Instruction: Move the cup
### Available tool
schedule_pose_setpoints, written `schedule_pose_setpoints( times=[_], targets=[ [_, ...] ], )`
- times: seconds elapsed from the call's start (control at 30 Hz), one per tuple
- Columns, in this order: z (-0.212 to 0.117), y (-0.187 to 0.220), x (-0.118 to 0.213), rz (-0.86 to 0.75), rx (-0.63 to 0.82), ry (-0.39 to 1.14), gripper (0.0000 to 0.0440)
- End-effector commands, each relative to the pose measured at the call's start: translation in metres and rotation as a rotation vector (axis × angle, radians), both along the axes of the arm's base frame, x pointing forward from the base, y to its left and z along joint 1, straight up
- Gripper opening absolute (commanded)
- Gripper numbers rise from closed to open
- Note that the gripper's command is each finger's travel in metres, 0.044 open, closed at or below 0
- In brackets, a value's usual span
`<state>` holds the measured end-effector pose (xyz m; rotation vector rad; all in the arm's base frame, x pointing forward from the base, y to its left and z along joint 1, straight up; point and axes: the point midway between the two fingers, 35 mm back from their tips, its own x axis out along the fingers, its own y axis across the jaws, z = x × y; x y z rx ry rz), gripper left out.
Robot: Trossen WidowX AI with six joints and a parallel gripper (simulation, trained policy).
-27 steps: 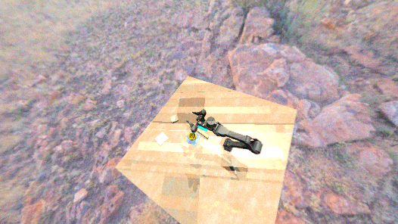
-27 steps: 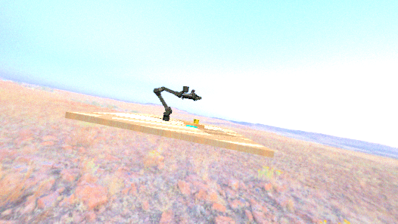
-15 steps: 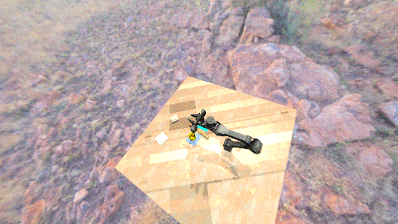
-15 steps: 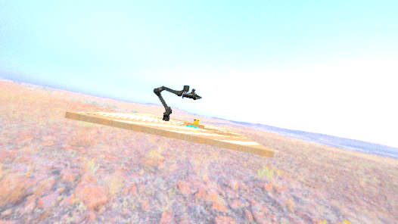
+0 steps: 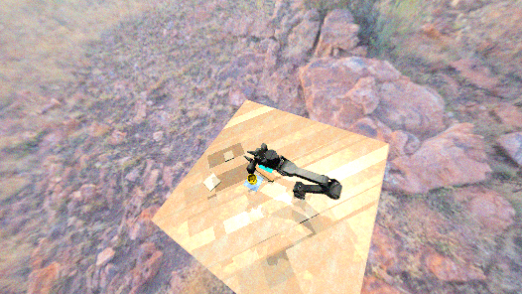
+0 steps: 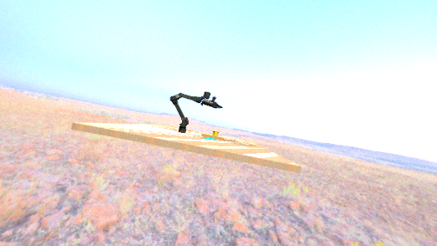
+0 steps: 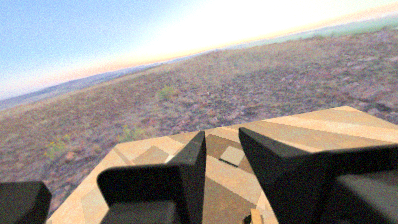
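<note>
Top view: you see the yellow cup (image 5: 252, 179) (image 6: 215, 133) at the blue pad (image 5: 252, 185), overlapping the pad's edge as seen from above. The cup stands upright on the side of the tabletop (image 5: 342, 214) (image 6: 179, 143) (image 7: 227, 184) towards which the arm (image 5: 306, 174) (image 6: 179, 109) reaches. A dark interior shows at its mouth; the marbles are too small for you to make out. A cyan pad (image 5: 266, 169) (image 6: 210, 139) lies near the blue one, partly covered from above by the arm. Beyond the tool lie two pale tiles, a larger one (image 5: 211, 182) and a smaller one (image 5: 228, 156) (image 7: 233, 155).

Exterior view: your arm rises from the tabletop, bends at the elbow and carries the tool (image 5: 248, 155) (image 6: 222, 107) (image 7: 221, 133) well above the cup, the fingers pointing outward and slightly down. Tool and cup are clearly apart.

Wrist view: the tool is released, its two fingers partly spread with nothing grasped. Through the gap you see the smaller tile and the wood grain; the horizon runs aslant behind. A small tan and dark shape at the lower edge is cut off, and you cannot tell what it is.

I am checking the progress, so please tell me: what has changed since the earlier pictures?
The fingers of the end effector have drawn closer together, still apart, gripping nothing. The yellow cup stayed in place.
</note>
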<state>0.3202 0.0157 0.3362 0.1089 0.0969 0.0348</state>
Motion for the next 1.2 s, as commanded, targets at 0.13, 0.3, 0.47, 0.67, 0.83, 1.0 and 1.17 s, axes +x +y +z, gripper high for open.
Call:
schedule_pose_setpoints(
  times=[0.13,0.3,0.47,0.67,0.83,1.0,1.17],
  targets=[
    [0.002,0.010,0.009,0.021,0.092,0.088,0.0170],
    [0.003,0.015,0.013,0.025,0.145,0.142,0.0163],
    [0.004,0.020,0.018,0.023,0.200,0.199,0.0158],
    [0.003,0.026,0.023,0.015,0.268,0.270,0.0158],
    [0.002,0.030,0.027,0.002,0.327,0.332,0.0163],
    [0.001,0.035,0.030,-0.016,0.387,0.396,0.0170],
    [-0.002,0.039,0.033,-0.039,0.446,0.461,0.0176]
  ],
)
